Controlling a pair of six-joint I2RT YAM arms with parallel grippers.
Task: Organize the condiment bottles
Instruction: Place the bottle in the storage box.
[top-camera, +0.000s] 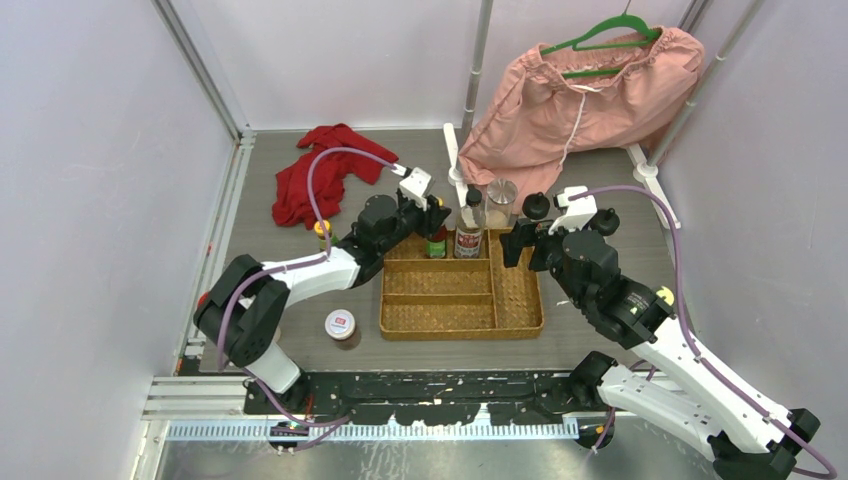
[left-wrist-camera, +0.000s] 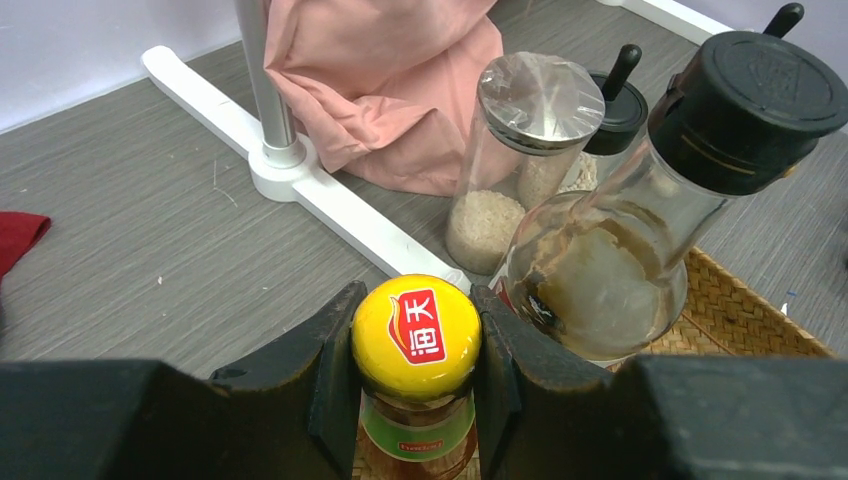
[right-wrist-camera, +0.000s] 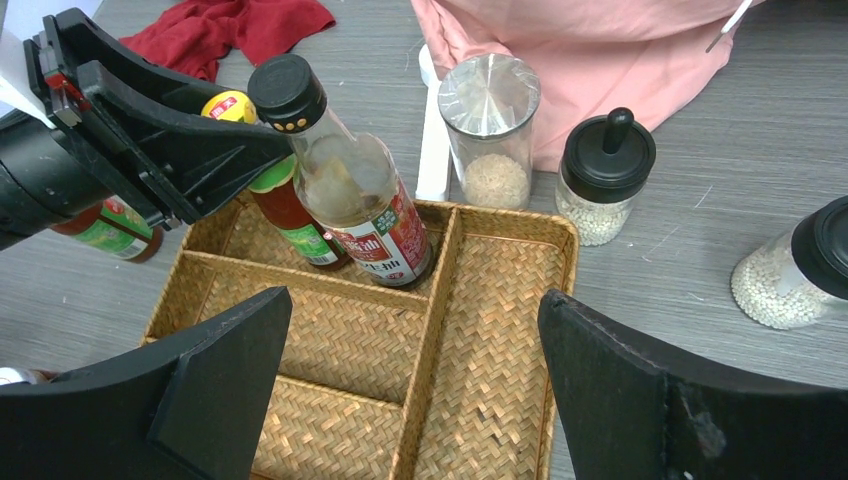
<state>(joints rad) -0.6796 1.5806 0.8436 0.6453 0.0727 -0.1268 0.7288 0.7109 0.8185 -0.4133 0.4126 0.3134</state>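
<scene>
Left jaws: clamped on the yellow cap of a green-labelled sauce bottle. One finger presses each side of the cap, gripping from the side. The bottle stands upright in the far-left compartment of the wicker tray. Cannot tell whether its base rests on the weave or hangs just clear.

Right jaws: wide apart with nothing between them. The fingers hang over the tray's far right corner, well apart from the held bottle.

Tall clear bottle, black cap: in the same far-left compartment, just beside the held bottle on its right. It leans a little in the right wrist view.

Count of bottles and jars seen:
- Green-labelled, yellow-capped sauces: 2. One is held. The second sauce bottle is on the tabletop just outside the tray's left wall, partly hidden behind the left arm.
- Tall clear bottle: 1.
- Silver-lidded jar: 1, on the tabletop just behind the tray's far wall.
- Black-lidded jars of pale grains: 2. The knob-topped jar is near the tray's far right corner. The edge jar is further right, cut by the frame.
- White-lidded jar: 1, on the tabletop left of the tray's near corner.

Total 7: 2 in the tray, 5 outside.

Tray: 1, with four compartments.

Also present: red cloth, 1; pink garment on a hanger, 1.
</scene>
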